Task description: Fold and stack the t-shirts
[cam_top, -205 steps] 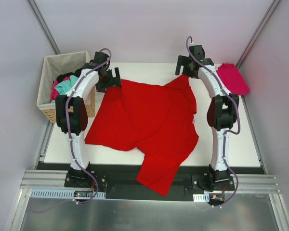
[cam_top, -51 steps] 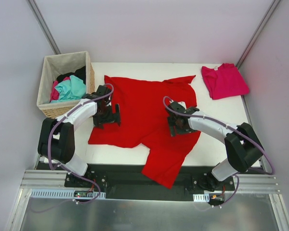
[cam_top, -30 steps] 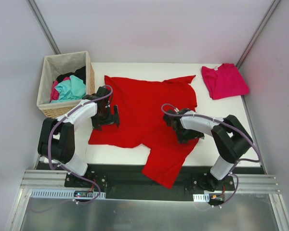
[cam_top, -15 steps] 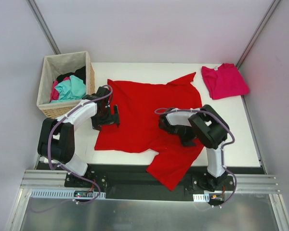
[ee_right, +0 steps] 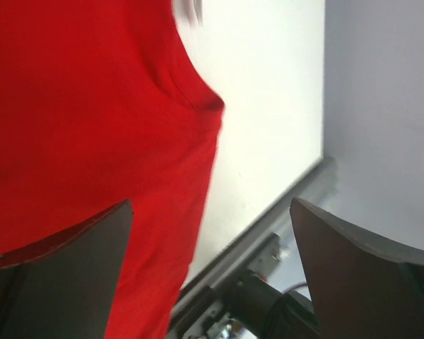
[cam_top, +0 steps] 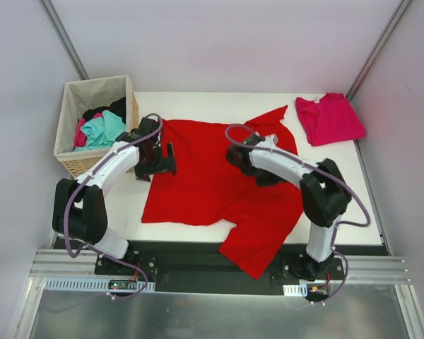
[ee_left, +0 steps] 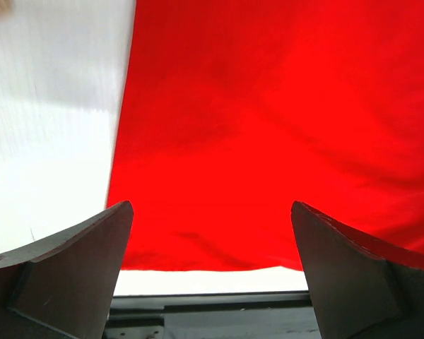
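The bright red t-shirt (cam_top: 208, 176) lies spread and rumpled over the middle of the white table (cam_top: 339, 205), one part hanging over the near edge. The magenta-pink t-shirt (cam_top: 331, 118) lies folded at the back right corner. My left gripper (cam_top: 160, 161) hovers open over the red shirt's left edge, nothing between its fingers. In the left wrist view (ee_left: 212, 272) the red cloth (ee_left: 268, 127) is below. My right gripper (cam_top: 242, 155) is open over the shirt's right-centre. The right wrist view (ee_right: 212, 279) shows red cloth (ee_right: 92, 127) beneath and bare table (ee_right: 268, 106).
A wicker basket (cam_top: 71, 161) with a cloth liner stands at the back left, holding teal, pink and black clothes (cam_top: 102, 128). The black rail (cam_top: 198, 261) with the arm bases runs along the near edge. Grey walls close in both sides.
My right gripper has swung toward the near edge across the red shirt. The shirt has slid to the right. My left gripper has shifted toward the near edge.
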Motion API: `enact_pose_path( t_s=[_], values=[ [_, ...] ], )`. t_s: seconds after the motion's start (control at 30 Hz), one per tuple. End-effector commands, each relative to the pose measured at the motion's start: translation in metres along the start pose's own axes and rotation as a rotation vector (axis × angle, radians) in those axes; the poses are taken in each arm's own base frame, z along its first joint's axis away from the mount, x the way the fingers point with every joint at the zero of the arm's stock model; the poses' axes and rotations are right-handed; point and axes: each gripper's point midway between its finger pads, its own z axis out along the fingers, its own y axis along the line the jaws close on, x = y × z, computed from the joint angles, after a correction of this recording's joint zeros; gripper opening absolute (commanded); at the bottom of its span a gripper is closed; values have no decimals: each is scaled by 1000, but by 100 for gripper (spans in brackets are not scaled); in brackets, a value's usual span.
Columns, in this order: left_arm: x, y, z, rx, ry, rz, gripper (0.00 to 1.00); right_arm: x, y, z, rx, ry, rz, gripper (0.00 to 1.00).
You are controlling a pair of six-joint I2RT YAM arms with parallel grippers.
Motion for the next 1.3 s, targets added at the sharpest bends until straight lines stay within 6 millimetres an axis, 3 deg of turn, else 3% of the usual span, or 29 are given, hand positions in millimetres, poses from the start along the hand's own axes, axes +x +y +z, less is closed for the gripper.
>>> enact_pose_path(
  t_s=[0.0, 0.03, 0.1, 0.13, 0.17, 0.23, 0.37, 0.4, 0.47, 0.5, 0.53, 0.57, 0.63, 0.77, 0.9, 1.0, 1.27],
  values=[
    [-39, -27, -42, 89, -136, -2, 96, -54, -57, -59, -175, -155, 73, 96],
    [-52, -34, -51, 108, -170, 1, 96, -72, -42, -69, -291, -203, 88, 96],
    [-61, -39, -48, 104, -164, 4, 96, -100, -40, -84, -413, -299, 128, 96],
    [-74, -45, -54, 112, -190, 5, 97, -123, -22, -103, -563, -349, 170, 96],
    [-78, -46, -44, 98, -174, 3, 96, -137, -18, -98, -599, -339, 164, 96],
    [-94, -53, -46, 103, -194, 1, 96, -174, -17, -107, -644, -399, 228, 96],
    [-114, -59, -24, 83, -172, -4, 97, -221, -9, -72, -597, -412, 261, 96],
    [-119, -59, -21, 78, -173, -5, 97, -236, 3, -64, -616, -426, 290, 96],
    [-131, -64, -14, 106, -172, -3, 97, -245, 8, -36, -655, -409, 319, 96],
    [-135, -65, -11, 118, -173, -4, 97, -260, 20, -45, -784, -446, 358, 96],
    [-139, -67, -7, 133, -171, -11, 97, -266, 26, -44, -869, -456, 371, 96],
    [-147, -70, -6, 163, -189, -16, 97, -268, 27, -27, -926, -421, 421, 96],
    [-153, -73, 1, 190, -192, -21, 97, -285, 35, -32, -1086, -446, 475, 96],
    [-167, -77, 7, 220, -210, -21, 97, -311, 26, -8, -1114, -504, 554, 96],
    [-178, -80, 14, 235, -222, -21, 97, -335, 25, -3, -1161, -532, 581, 97],
    [-183, -79, 21, 232, -216, -25, 97, -346, 28, 4, -1181, -507, 590, 99],
    [-193, -79, 31, 235, -212, -46, 97, -346, 41, 23, -1157, -453, 614, 86]
  ],
)
